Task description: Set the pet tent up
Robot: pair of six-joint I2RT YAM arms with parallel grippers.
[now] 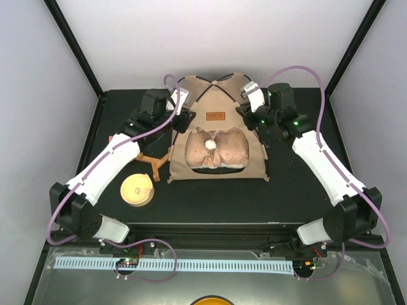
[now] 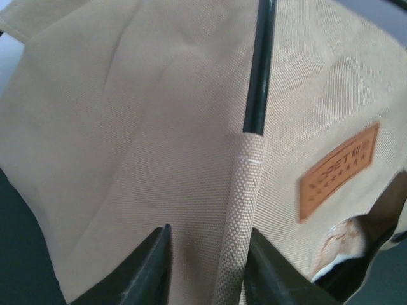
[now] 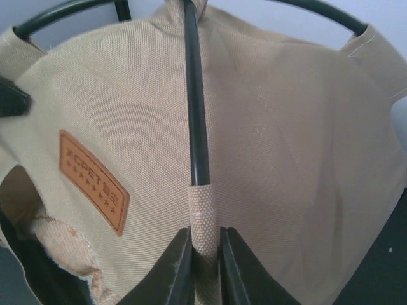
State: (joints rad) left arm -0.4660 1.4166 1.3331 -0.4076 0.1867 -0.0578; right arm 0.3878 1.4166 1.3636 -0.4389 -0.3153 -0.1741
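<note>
Two sides of the pet tent (image 1: 216, 136) need to rise together. The step in hand, as I judge it, is to pinch the fabric sleeves where the black poles enter and draw them evenly. The tent sits at the middle-back of the table (image 1: 286, 190), with a cushion (image 1: 216, 147) showing in its doorway. To do this well, each grip should take its sleeve squarely rather than the loose canvas beside it. Neither side should pull ahead, or the crossing poles may twist or slip out.

The left arm (image 1: 114, 159) reaches forward and inward to the tent's left flank, and the right arm (image 1: 324, 165) mirrors it on the right flank. The right pincer (image 3: 205, 232) is clamped on the right sleeve (image 3: 202, 210), just below the bare pole (image 3: 196, 95). The left pincer (image 2: 208, 236) straddles the left sleeve (image 2: 245, 184) with its jaws apart, a strip of canvas showing between one finger and the sleeve.
</note>
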